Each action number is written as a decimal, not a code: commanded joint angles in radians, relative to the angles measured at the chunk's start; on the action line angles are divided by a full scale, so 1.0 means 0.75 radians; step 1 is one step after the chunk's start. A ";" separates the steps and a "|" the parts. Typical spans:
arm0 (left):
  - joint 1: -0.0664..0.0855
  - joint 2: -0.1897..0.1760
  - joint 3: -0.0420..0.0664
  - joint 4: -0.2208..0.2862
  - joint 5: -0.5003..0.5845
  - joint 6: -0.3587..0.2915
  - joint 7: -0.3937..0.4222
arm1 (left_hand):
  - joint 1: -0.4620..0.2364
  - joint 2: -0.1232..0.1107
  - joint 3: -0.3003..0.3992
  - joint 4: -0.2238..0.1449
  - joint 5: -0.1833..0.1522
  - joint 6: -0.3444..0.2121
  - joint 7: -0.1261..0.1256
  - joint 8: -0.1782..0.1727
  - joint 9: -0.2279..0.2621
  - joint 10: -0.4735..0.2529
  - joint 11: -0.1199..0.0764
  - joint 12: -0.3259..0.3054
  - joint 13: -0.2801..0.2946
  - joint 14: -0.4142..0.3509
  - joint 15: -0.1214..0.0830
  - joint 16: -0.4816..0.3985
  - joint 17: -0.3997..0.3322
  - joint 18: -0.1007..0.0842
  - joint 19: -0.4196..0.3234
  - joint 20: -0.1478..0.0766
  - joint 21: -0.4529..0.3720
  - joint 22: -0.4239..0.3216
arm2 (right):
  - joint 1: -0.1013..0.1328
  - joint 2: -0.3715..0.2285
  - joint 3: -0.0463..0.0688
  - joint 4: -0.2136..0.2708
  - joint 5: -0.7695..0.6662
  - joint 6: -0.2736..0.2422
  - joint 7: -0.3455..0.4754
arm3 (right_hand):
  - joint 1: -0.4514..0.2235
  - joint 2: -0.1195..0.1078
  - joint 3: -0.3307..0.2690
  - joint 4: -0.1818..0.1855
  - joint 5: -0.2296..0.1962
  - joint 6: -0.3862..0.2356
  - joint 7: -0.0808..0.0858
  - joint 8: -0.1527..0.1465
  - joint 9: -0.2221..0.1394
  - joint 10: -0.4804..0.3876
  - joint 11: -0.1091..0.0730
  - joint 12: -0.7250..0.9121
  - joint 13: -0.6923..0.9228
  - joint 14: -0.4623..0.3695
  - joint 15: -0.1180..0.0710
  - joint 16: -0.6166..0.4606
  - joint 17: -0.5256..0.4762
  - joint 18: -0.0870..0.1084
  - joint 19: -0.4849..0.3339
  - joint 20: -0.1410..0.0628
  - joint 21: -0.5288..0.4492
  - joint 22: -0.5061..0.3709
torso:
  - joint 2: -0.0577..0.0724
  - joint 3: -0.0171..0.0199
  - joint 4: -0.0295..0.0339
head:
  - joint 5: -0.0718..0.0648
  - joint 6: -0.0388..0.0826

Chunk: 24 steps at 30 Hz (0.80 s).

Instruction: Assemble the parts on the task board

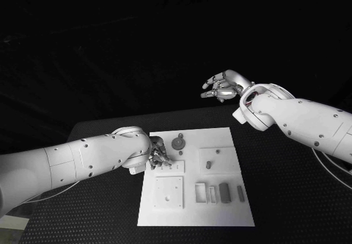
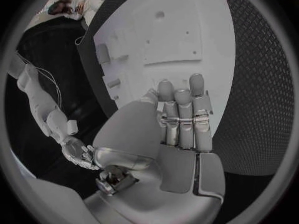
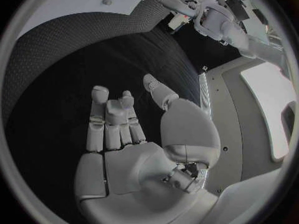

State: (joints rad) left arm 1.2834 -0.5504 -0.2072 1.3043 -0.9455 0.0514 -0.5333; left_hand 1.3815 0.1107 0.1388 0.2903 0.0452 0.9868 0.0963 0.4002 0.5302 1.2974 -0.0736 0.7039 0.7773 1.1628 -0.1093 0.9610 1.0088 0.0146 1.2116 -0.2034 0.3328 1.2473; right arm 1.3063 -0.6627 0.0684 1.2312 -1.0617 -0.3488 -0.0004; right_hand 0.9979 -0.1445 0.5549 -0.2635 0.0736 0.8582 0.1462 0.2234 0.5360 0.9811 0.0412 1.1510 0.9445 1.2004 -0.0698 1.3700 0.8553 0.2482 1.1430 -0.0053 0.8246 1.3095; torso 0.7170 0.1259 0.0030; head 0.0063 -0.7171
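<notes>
The white task board (image 1: 220, 137) lies in the middle of the table. On its far part stands a round grey part (image 1: 178, 144), and a small slotted part (image 1: 208, 164) sits in a raised square plate (image 1: 227, 155). Several narrow grey parts (image 1: 225, 192) lie in a row near the front. My left hand (image 1: 157, 158) reaches down onto the board's left edge, its fingers (image 2: 181, 109) bent and side by side, the thumb close beside them, and no part shows between them. My right hand (image 1: 224, 85) hangs high beyond the table's far edge, its fingers (image 3: 109, 119) curled and holding nothing.
A second square plate (image 1: 169, 192) sits at the board's front left. Black table surface (image 1: 293, 203) lies on both sides of the board. My left forearm (image 1: 81, 160) stretches over the table's left part.
</notes>
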 commanded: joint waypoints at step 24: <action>-0.014 0.014 -0.001 0.005 -0.032 -0.001 -0.009 | -0.075 -0.072 0.024 0.000 0.004 0.220 -0.101 -0.138 0.806 -0.044 -0.005 0.004 -0.009 -0.040 0.004 0.052 -0.072 0.010 -0.007 0.002 -0.026 0.035 | 0.000 0.005 0.001 0.001 0.001 0.025 0.009 | 0.000 0.013 -0.013 0.000 0.002 0.000 0.011 -0.001 -0.003 -0.007 0.000 0.003 -0.003 -0.012 0.002 0.001 0.002 0.018 -0.002 -0.003 -0.006 0.019 | -0.001 0.0025 -0.0025 | 0.001 -0.004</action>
State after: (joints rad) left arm 1.2737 -0.5424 -0.2077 1.3069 -0.9620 0.0471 -0.5388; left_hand 1.3285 0.0629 0.1525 0.2895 0.0455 0.9953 0.0878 0.3013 1.1113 1.2846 -0.0608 0.7039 0.7704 1.1396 -0.1072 0.9981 0.9553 0.0147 1.2062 -0.1979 0.3172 1.2736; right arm 1.3063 -0.6598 0.0684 1.2313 -1.0612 -0.3411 -0.0006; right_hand 0.9980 -0.1446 0.5492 -0.2633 0.0736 0.8601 0.1484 0.2234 0.5351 0.9811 0.0412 1.1510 0.9437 1.1996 -0.0690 1.3700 0.8561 0.2482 1.1428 -0.0050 0.8246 1.3095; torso 0.7167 0.1273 0.0019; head 0.0067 -0.7202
